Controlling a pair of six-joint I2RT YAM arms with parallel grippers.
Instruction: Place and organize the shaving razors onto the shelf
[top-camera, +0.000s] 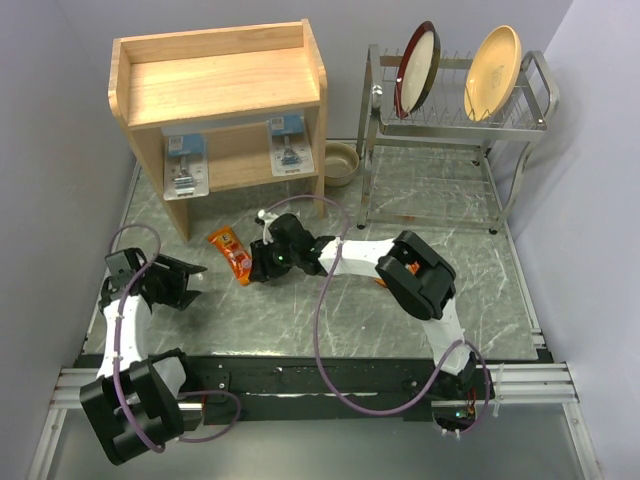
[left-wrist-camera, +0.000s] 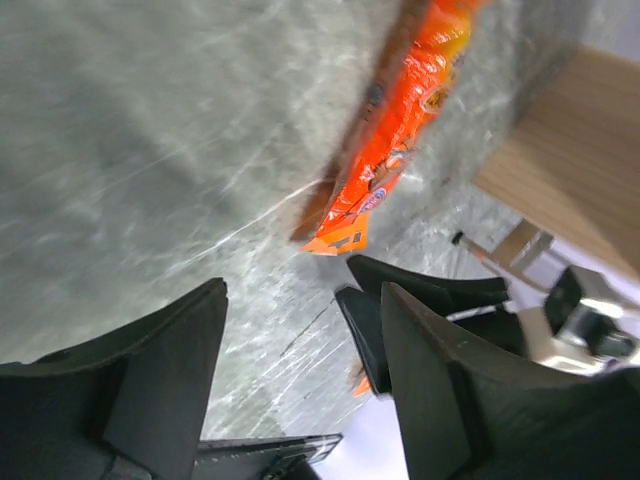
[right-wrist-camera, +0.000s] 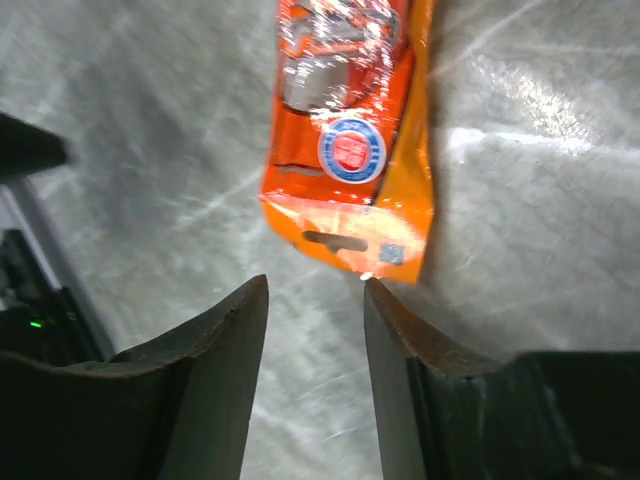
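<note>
One glossy orange razor pack (top-camera: 229, 253) lies flat on the table in front of the wooden shelf (top-camera: 220, 90). My right gripper (top-camera: 256, 269) is open and empty, its fingertips at the pack's hanger end; the right wrist view shows the pack (right-wrist-camera: 350, 130) just beyond the gripper (right-wrist-camera: 315, 285). My left gripper (top-camera: 197, 283) is open and empty, left of the pack; its wrist view shows the gripper (left-wrist-camera: 300, 300), the pack (left-wrist-camera: 410, 110) ahead and the right gripper's fingers (left-wrist-camera: 420, 290). Two clear blister packs (top-camera: 186, 165) (top-camera: 288, 145) stand on the shelf's lower tier. An orange bit (top-camera: 378, 285) shows under the right arm.
A metal wire dish rack (top-camera: 450, 150) with two plates stands at the back right. A small bowl (top-camera: 340, 163) sits between the shelf and the rack. The shelf's top tier (top-camera: 225, 85) carries nothing. The shelf's side panel (left-wrist-camera: 570, 160) shows in the left wrist view.
</note>
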